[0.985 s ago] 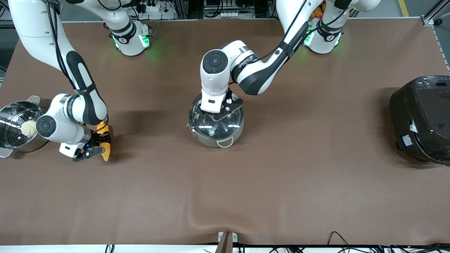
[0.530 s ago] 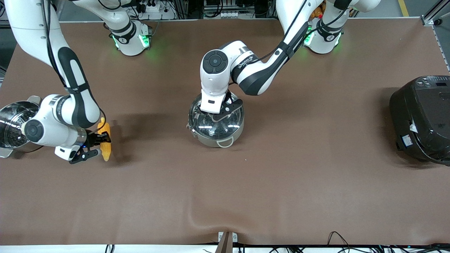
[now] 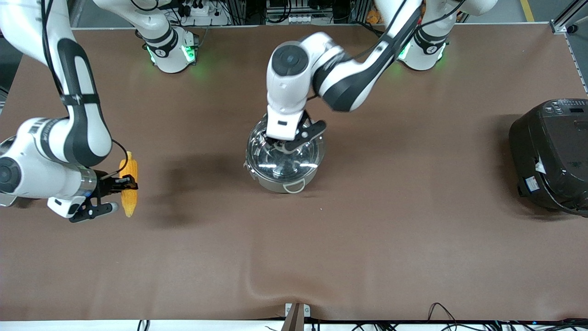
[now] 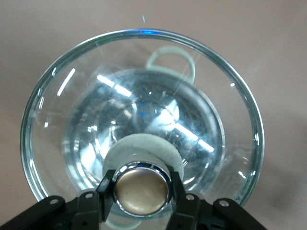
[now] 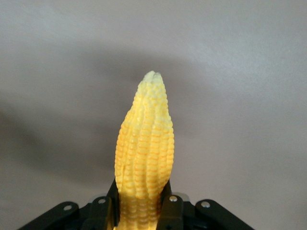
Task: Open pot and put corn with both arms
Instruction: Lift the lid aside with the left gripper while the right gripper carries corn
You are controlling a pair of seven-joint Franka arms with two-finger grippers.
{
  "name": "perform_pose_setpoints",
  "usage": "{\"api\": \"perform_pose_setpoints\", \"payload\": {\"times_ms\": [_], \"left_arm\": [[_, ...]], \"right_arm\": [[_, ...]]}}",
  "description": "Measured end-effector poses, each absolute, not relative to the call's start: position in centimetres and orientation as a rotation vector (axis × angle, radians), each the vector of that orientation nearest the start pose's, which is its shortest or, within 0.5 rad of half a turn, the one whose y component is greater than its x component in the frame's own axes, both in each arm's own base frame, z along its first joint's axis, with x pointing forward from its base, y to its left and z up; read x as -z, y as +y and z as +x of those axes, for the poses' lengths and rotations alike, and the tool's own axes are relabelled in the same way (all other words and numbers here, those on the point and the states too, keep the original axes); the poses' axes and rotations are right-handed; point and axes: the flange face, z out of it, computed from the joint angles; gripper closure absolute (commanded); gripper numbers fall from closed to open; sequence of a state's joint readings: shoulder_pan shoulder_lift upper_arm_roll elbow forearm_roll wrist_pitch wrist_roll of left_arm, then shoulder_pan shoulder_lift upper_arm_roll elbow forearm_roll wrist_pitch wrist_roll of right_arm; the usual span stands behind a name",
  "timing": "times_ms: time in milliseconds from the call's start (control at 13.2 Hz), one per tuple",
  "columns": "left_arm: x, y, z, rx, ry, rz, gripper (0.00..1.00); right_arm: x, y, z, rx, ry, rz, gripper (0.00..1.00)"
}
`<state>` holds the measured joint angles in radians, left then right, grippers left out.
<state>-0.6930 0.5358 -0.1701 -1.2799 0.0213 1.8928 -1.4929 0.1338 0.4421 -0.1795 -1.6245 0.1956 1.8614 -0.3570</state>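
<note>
Corn (image 3: 128,185) sits pinched across its middle between the two fingers of the right gripper (image 3: 123,184), lifted off the table (image 3: 367,239) near the right arm's end, its tapered tip jutting out past the fingertips in the right wrist view (image 5: 144,153). That arm hangs bent, wrist raised and pointing nearly straight down. At the table's middle stands the pot (image 3: 283,168); its glass lid (image 4: 144,120) is raised just above the rim, tilted, with the tan knob (image 4: 141,189) clamped between the left gripper's (image 3: 281,146) fingers (image 4: 106,191). That arm reaches in from its base, wrist pointing straight down.
</note>
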Motion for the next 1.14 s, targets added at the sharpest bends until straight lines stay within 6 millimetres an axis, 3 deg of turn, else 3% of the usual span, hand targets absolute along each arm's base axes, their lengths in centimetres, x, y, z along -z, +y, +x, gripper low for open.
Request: {"api": "perform_pose_setpoints", "payload": {"times_ms": [152, 227, 379, 606, 833, 985, 1136], "left_arm": [[-50.9, -47.0, 51.2, -0.022, -1.103, -3.031, 1.0], [-52.6, -43.5, 52.7, -0.017, -1.08, -3.024, 1.0], [-53.2, -36.0, 55.9, -0.053, -0.98, -3.034, 1.0], [-49.3, -24.9, 59.3, -0.16, -0.759, -3.039, 1.0], [-43.3, -15.1, 60.0, -0.186, -0.654, -3.066, 1.0], [-39.0, -11.4, 58.7, -0.18, -0.615, -3.079, 1.0], [-35.1, -9.9, 56.7, -0.191, -0.616, -3.074, 1.0]], "right_arm": [[-39.6, 1.6, 65.1, -0.294, -0.321, -2.963, 0.85], [-41.7, 2.8, 64.9, -0.317, -0.28, -2.964, 0.85], [-45.1, 6.5, 64.4, -0.348, -0.181, -2.979, 0.84], [-47.5, 15.8, 63.1, -0.346, -0.05, -3.007, 0.84], [-47.7, 24.4, 60.3, -0.365, 0.002, -3.041, 0.84], [-47.6, 28.8, 58.6, -0.342, 0.021, -3.077, 0.84], [-47.2, 32.4, 57.4, -0.29, 0.058, -3.088, 0.84]]}}
